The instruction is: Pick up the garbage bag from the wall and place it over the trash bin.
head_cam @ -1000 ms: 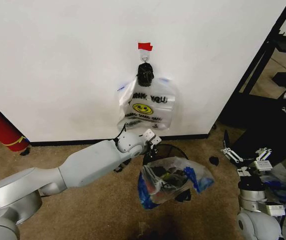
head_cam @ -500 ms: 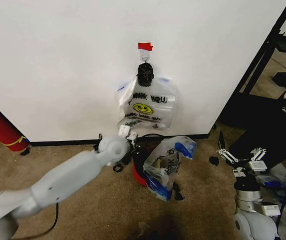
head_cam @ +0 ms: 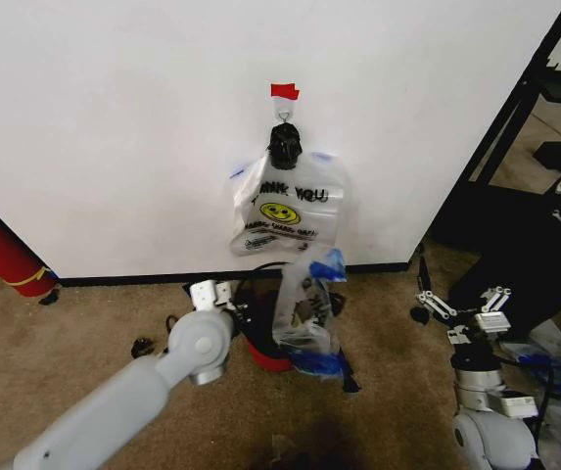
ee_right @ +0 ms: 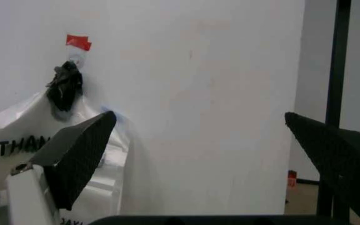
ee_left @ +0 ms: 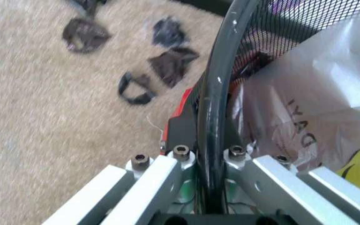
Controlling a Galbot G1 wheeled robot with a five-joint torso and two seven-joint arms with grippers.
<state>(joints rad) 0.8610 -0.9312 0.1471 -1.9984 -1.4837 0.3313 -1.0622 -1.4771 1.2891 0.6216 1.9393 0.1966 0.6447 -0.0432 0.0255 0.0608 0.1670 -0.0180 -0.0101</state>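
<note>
garbage bag [head_cam: 309, 313] on tipped trash bin [head_cam: 278, 331] | carpet [head_cam: 84, 323] | left end effector [ee_left: 208, 161] clamps rim | right end effector [head_cam: 461, 304] open, prob idle

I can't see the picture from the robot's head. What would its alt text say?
The left gripper clamps the rim of a tipped trash bin on the carpet, with a garbage bag draped over it. Behind, another bag hangs from a hook on the wall; the right gripper waits open at the right.

The left arm is built of smooth light-grey rounded segments, ending in a silver aluminium left gripper [ee_left: 208, 185] fastened with black hex screws. The right gripper [head_cam: 461, 306] carries wide black wedge-shaped fingers [ee_right: 80, 157] on white brackets.
</note>
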